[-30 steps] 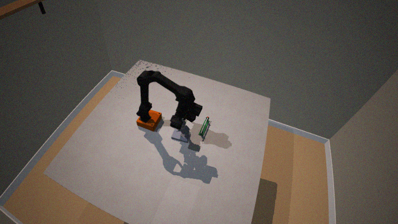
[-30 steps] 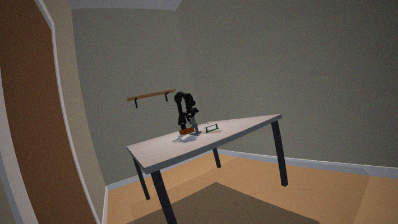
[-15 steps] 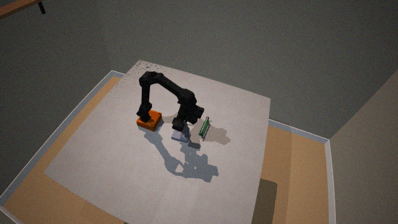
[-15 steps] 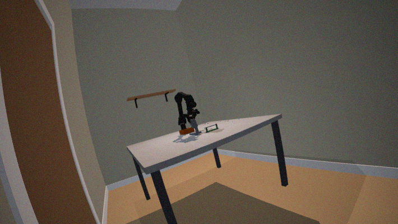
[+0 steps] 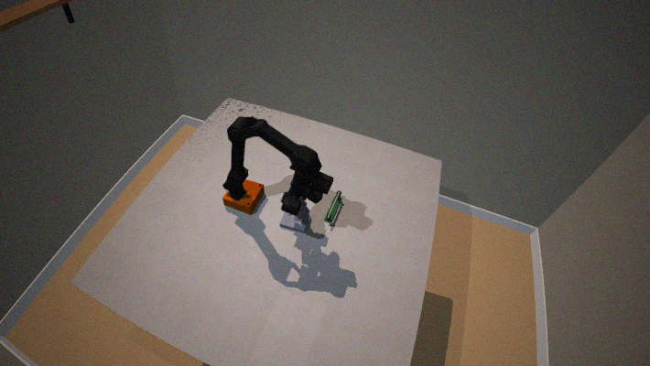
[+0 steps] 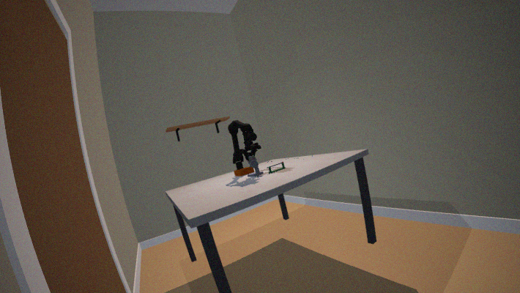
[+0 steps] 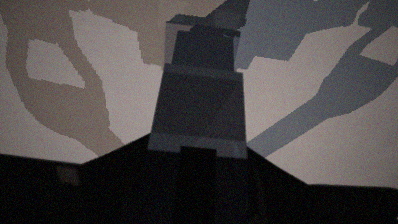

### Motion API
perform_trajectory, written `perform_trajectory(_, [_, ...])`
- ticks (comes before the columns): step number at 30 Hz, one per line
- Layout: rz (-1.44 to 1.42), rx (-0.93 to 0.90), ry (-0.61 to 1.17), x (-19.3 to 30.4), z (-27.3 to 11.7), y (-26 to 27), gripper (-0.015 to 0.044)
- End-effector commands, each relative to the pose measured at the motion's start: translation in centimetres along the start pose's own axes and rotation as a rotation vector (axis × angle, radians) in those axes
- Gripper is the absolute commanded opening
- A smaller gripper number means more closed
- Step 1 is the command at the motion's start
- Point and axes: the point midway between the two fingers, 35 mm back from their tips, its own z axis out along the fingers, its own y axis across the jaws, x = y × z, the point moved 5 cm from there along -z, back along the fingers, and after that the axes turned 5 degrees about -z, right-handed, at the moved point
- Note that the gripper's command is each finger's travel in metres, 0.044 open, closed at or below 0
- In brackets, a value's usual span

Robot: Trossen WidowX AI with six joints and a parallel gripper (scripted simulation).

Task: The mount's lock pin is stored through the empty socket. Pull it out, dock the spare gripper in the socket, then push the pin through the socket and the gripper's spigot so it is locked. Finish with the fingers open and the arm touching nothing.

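The mount's pale grey base (image 5: 291,221) (image 6: 253,175) sits on the table, with the arm's end close over it. My gripper (image 5: 291,208) (image 6: 253,160) is shut on the spare gripper, a grey blocky body (image 7: 199,105) (image 6: 257,168) that points down at the mount. The arm and shadow hide the socket, so I cannot tell whether the spigot is in it. A green stand (image 5: 334,209) (image 6: 277,169) is a short way from the mount, with a thin rod along its top and a red tip (image 5: 339,191) at one end. I cannot tell for certain that the rod is the lock pin.
The arm's orange base (image 5: 243,197) (image 6: 244,171) stands on the pale table (image 5: 366,274) (image 6: 205,194), beyond the mount from the green stand. The arm's shadows cross the table around the mount. A wooden shelf (image 6: 198,124) hangs on the wall.
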Motion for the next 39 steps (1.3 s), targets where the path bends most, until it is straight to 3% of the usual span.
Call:
perform_trajectory(1, [0.000,0.000,-0.001,0.0,0.0,0.0,0.0053])
perform_trajectory(16, [0.000,0.000,-0.001,0.0,0.0,0.0,0.0440])
perform_trajectory(39, [0.008,-0.002,0.004,3.1,-3.2,0.3,0.0440])
